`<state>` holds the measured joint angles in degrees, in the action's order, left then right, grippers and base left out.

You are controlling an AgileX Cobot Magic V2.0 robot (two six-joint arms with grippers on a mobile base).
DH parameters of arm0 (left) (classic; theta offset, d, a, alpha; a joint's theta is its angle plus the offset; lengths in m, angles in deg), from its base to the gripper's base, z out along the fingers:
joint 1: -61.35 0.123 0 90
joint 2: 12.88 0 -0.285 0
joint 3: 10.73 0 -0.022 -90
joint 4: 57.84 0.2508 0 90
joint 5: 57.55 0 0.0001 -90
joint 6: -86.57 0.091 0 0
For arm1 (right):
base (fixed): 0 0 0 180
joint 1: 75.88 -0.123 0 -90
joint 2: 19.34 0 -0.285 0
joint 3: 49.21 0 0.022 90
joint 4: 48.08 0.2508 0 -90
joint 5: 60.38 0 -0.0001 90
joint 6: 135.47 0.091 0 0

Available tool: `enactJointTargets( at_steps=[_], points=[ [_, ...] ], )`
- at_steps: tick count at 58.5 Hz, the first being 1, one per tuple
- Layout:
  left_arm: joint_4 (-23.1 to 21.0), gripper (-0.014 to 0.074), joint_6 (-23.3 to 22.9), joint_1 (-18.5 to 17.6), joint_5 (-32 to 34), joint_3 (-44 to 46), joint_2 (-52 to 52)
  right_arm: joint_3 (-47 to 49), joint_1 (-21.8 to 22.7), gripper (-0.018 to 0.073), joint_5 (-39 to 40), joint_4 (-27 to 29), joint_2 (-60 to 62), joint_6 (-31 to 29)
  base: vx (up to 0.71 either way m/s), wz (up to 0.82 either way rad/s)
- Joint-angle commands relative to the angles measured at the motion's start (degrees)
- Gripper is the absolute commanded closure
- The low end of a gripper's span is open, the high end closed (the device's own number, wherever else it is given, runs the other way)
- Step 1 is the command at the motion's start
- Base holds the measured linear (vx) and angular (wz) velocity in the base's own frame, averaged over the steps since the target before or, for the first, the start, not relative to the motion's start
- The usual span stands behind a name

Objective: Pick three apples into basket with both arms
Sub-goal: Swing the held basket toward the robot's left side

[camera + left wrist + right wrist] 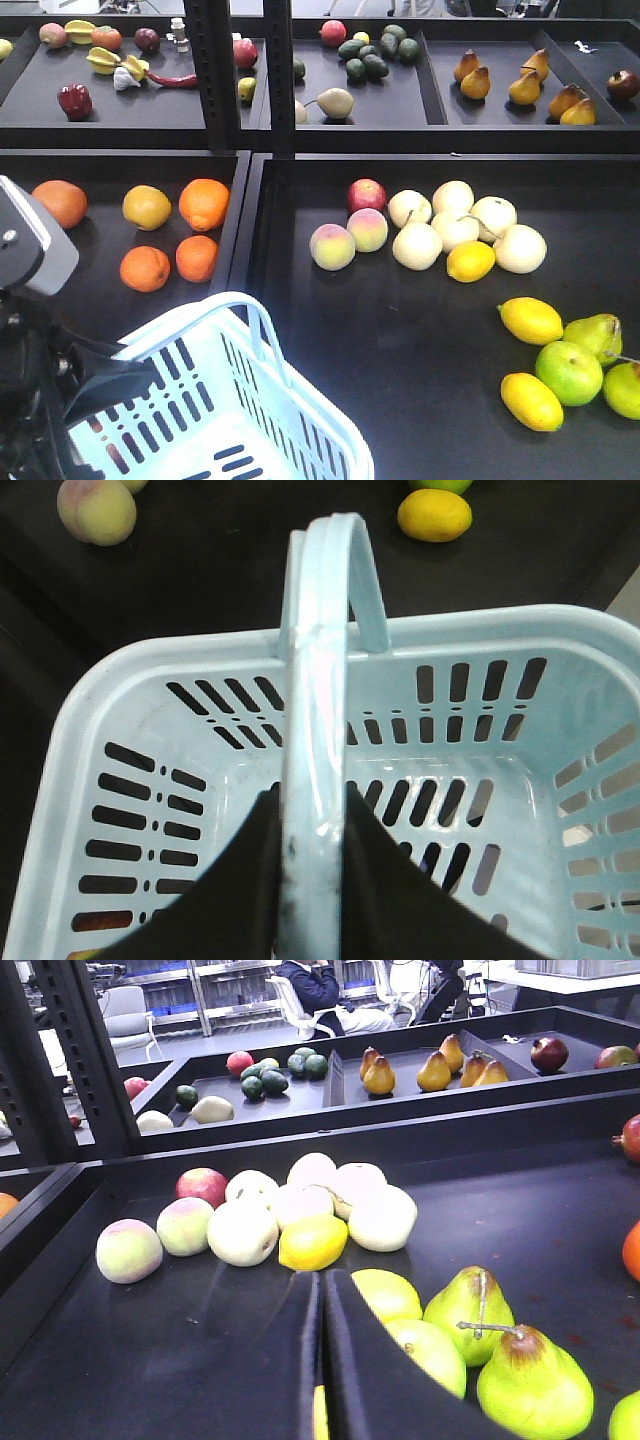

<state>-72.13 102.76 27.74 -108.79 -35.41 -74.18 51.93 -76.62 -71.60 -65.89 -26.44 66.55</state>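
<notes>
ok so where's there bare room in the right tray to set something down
The widest bare floor lies between the basket, the peaches above and the lemons at right. The back right corner past the pale round fruits is free too. Crowded around the green pears and the lemons.

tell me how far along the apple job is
Done: nothing that shows. The visible part of the basket holds no apples. In hand: the left hand is clamped on the basket's handle, while the right hand is shut and empty, low near a lemon and green pears. Left: apparently all three apples.
</notes>
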Motion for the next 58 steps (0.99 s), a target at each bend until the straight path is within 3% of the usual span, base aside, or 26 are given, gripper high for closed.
enactJointTargets(
  at_steps=[1,58],
  points=[
    [-1.25,0.0603,-0.73,-0.26,4.95,1.56,0.93,-0.65,0.25,0.0567,4.09,-0.79,0.68,-0.62,0.0,0.0],
    [-1.39,0.0602,-0.73,-0.26,5.05,1.56,0.93,-0.65,0.25,0.0567,4.1,-0.79,0.68,-0.62,0.0,0.0]
  ],
)
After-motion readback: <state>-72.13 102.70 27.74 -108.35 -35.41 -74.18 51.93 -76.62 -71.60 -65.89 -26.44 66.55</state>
